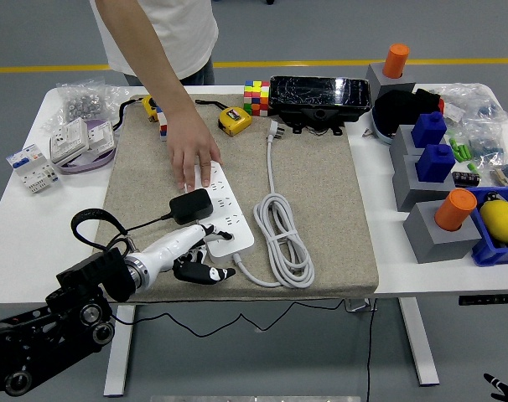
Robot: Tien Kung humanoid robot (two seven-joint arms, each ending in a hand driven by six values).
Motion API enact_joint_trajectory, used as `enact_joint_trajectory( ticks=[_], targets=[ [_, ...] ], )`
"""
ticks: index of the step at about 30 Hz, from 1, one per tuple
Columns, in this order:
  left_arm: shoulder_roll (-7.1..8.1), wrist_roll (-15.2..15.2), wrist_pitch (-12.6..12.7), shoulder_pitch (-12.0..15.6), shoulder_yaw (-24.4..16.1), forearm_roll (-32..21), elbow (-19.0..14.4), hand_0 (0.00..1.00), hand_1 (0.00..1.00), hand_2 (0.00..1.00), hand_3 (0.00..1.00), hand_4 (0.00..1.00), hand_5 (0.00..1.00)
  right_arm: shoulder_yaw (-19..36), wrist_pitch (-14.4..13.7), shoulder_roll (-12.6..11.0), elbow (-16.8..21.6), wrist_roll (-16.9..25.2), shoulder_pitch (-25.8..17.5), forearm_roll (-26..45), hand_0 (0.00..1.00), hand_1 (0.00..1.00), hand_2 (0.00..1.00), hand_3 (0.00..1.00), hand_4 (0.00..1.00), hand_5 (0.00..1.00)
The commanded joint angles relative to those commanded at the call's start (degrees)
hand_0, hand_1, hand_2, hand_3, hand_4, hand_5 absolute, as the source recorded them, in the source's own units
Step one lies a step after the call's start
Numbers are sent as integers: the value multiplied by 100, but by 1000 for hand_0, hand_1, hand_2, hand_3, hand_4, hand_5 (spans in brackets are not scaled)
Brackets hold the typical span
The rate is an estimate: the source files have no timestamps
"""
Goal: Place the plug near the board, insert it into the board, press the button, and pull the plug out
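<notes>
The black plug (191,205) sits pushed into the white power strip (223,209), left of centre in the frame, on the grey mat (321,209). It is a chunky adapter block, rigid and probably light, with smooth sides that could slip; I'd say the firmest hold is across its two long sides, pulling straight up so the pins don't bind. Its thin black cable (95,219) loops off to the left, limp and no good for tugging. The left hand (191,255) lies just below the plug at the strip's near end, fingers loosely spread and gripping nothing. A person's hand (193,152) presses flat on the strip's far end, likely steadying it. The strip itself looks light enough to lift otherwise.
</notes>
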Motion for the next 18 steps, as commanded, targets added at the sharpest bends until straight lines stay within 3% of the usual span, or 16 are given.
enact_joint_trajectory(
  ticks=[4,5,8,10,11,16,17,18],
  targets=[
    [7,-619,406,30,-108,-128,-40,76,57,127,753,815,428,32,-4,3,-3,-2,-10,-4,580,672,685,618,979,521],
    [6,-778,497,32,-130,-164,-42,110,53,163,647,816,425,35,-3,3,-5,-3,-11,-4,580,672,685,618,980,521],
    [-18,-1225,784,26,-207,-315,8,110,53,163,647,816,425,46,-4,4,-6,-4,-19,-7,580,672,685,618,980,521],
    [-57,-1562,1085,-5,-275,-385,132,110,53,163,647,816,425,49,-5,6,-1,-2,-24,-8,580,672,685,618,980,521],
    [-75,-1695,1214,-26,-305,-429,195,218,179,310,591,818,411,50,-6,8,0,-1,-27,-9,580,672,685,618,980,521],
    [-195,-2076,1683,-146,-559,-278,604,218,179,310,591,818,411,52,-11,17,7,2,-36,-7,580,672,685,618,980,521],
    [-223,-2099,1740,-181,-624,-204,694,376,448,486,578,821,378,48,-10,17,5,1,-32,-7,580,672,685,618,979,521],
    [-244,-2109,1774,-206,-674,-145,781,376,448,486,578,821,378,44,-10,17,3,0,-28,-6,580,672,685,618,979,521]
  ],
)
